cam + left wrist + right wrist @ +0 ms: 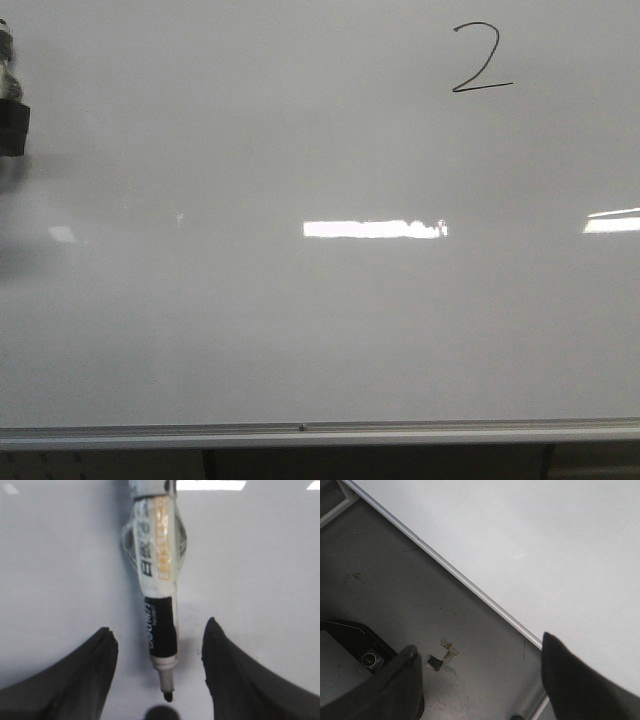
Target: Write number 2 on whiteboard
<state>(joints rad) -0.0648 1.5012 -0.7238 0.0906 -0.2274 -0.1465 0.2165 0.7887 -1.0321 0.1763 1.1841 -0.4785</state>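
The whiteboard (300,330) fills the front view, with its silver rail (300,432) along the bottom. A thin black number 2 (480,60) is drawn at the upper right. My left gripper (160,627) faces the bare board, its jaws wide apart. A black and white marker (160,580) runs down between the fingers (90,670) without touching them, its tip (168,696) close to the board. Part of the left arm (12,125) shows at the front view's left edge. My right gripper (480,642) is open and empty beside the board's rail (470,587).
Bright rectangular light reflections (375,229) lie across the board's middle and right edge. In the right wrist view, a grey surface (395,590) borders the board, with a scrap of tape (442,657) and a dark object (355,645) on it.
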